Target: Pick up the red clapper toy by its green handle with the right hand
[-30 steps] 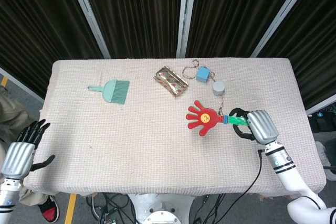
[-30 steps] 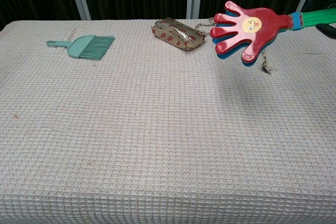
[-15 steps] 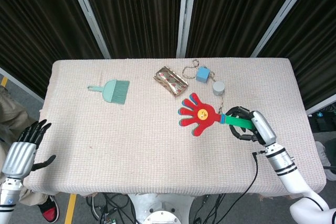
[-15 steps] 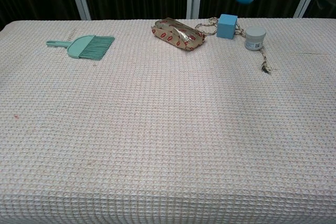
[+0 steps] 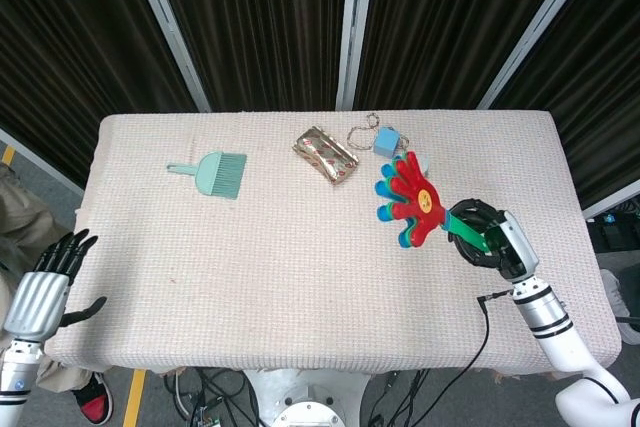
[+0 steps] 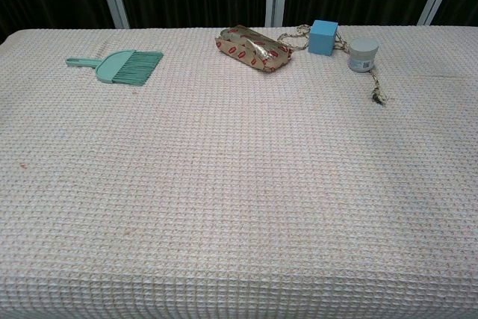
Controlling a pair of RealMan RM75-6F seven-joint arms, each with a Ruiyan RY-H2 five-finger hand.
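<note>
We log the right hand near the table's right edge in the head view, its fingers curled around the green handle of the clapper. The clapper is held up off the cloth and tilts up and to the left from the hand, with its red palm and blue and green back leaves fanned out. Its fingertips overlap the small grey jar as seen from the head camera. The chest view shows neither the clapper nor the right hand, so we take it the toy is above that camera's frame.

The left hand hangs off the table's left front corner, with its fingers spread and pointing up and nothing in it.

On the table, toward the back, we note:
- a teal brush on the left, with its handle pointing left
- a patterned pouch near the middle
- a blue cube just right of the pouch, with a thin chain looping beside it
- the jar right of the cube, with a cord trailing forward from it in the chest view

All of these lie well apart from the left hand
</note>
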